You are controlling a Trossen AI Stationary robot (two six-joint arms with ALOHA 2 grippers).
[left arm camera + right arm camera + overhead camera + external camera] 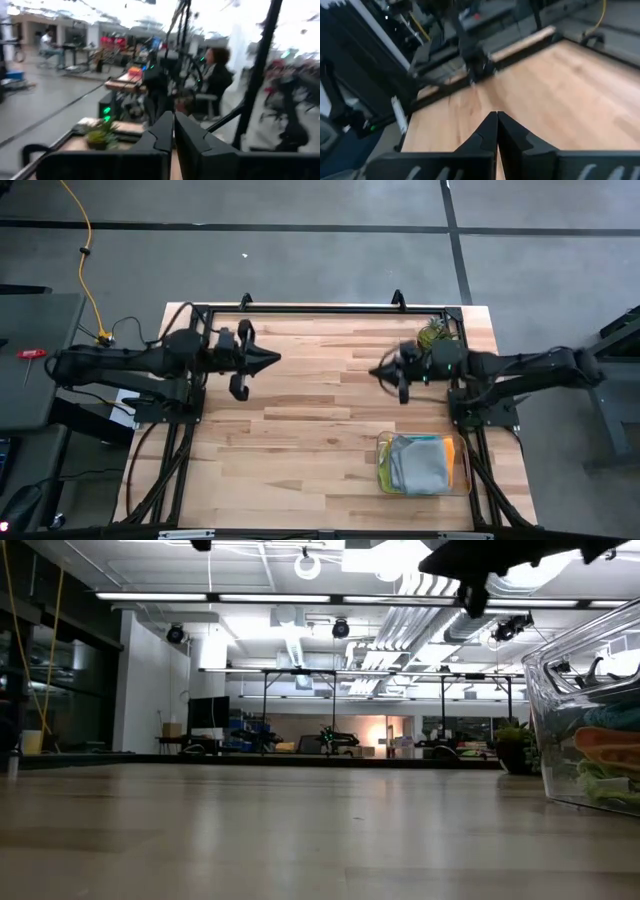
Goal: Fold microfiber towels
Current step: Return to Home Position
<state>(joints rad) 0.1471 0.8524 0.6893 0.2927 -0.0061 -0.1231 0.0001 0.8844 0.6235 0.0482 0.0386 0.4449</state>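
Wooden table (300,430): lower-right tray (379,470) held the microfiber towels (425,465); left gripper (272,360), right gripper (377,372) hovered closed, still moving, work seemingly finished.

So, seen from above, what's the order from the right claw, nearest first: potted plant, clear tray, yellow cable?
From the right gripper:
1. potted plant, beside it, back right.
2. clear tray, front right.
3. yellow cable, on the floor, far left.

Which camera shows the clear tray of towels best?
The high view: it looks straight down into the clear tray, grey towel on top. The low view catches only one side wall, cut off at the edge. Neither wrist view shows it.
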